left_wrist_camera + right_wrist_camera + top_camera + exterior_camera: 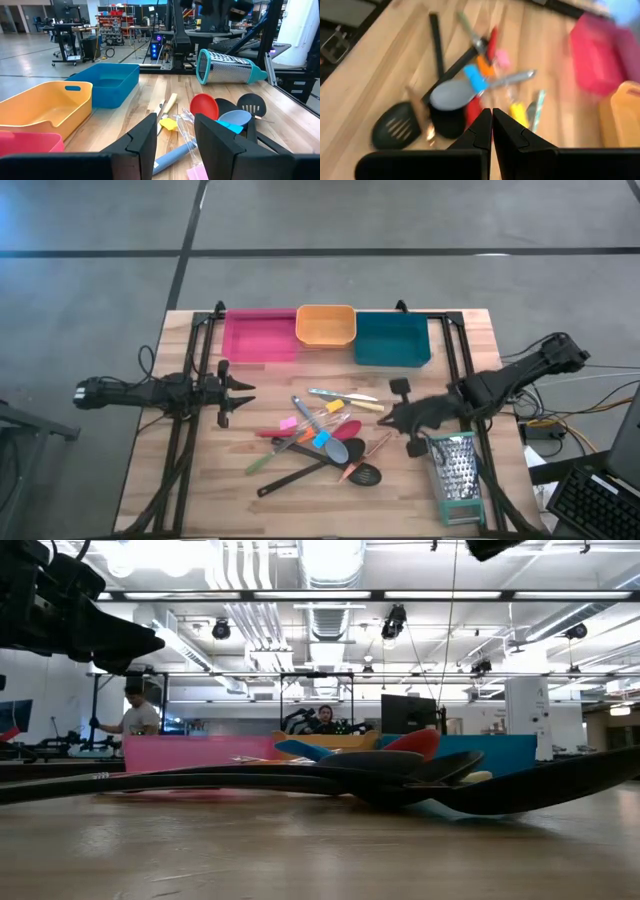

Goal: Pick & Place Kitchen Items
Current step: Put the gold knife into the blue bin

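Observation:
The kitchen items (320,438) lie in a loose pile on the middle of the wooden table. Among them are black long-handled spoons, a black slotted spatula (397,129), a grey spoon (454,92), a red spatula (204,106) and small yellow (169,123), pink and orange pieces. My left gripper (238,398) is open and empty at the pile's left side, pointing toward it; its own view (174,140) shows the gap between its fingers. My right gripper (385,423) is shut and empty above the pile's right side, and it looks down on the utensils (491,117).
A pink bin (258,335), an orange bin (326,325) and a teal bin (392,340) stand in a row along the table's far edge. A metal grater with green trim (458,475) lies at the near right, close to my right arm. People show in the room beyond.

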`<action>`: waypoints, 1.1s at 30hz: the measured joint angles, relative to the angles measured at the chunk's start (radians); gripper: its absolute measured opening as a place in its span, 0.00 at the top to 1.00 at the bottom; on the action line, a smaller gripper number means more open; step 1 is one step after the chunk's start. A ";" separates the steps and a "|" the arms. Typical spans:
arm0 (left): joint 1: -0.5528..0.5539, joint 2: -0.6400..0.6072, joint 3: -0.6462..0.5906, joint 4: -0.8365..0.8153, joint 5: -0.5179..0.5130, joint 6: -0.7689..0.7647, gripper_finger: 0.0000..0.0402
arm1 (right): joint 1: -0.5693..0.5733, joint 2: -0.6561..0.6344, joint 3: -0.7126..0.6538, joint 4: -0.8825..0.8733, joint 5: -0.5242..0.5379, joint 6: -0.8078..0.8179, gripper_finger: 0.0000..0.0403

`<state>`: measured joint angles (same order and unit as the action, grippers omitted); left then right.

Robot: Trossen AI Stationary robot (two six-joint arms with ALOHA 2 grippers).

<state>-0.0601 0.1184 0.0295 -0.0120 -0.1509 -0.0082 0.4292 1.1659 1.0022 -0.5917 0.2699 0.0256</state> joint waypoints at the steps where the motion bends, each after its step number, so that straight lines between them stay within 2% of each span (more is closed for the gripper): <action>1: 0.000 0.000 0.000 0.000 0.000 0.000 0.66 | 0.016 0.016 0.007 -0.024 0.000 0.022 0.98; 5: 0.000 0.000 0.000 0.000 0.000 0.000 0.66 | 0.053 0.072 0.011 -0.090 0.000 0.080 0.98; 15: 0.000 0.000 0.000 0.000 0.000 0.000 0.66 | 0.049 0.217 -0.006 -0.115 -0.030 0.051 0.97; 19: 0.000 0.000 0.000 0.000 0.000 0.000 0.66 | 0.049 0.263 0.006 -0.107 -0.032 0.053 0.89; 27: 0.000 0.000 0.000 0.000 0.000 0.000 0.66 | 0.049 0.351 0.036 -0.102 -0.036 0.054 0.66; 33: 0.000 0.000 0.000 0.000 0.000 0.000 0.66 | 0.049 0.439 0.061 -0.102 -0.039 0.054 0.57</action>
<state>-0.0601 0.1184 0.0295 -0.0120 -0.1506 -0.0080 0.4778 1.6047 1.0635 -0.6937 0.2310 0.0792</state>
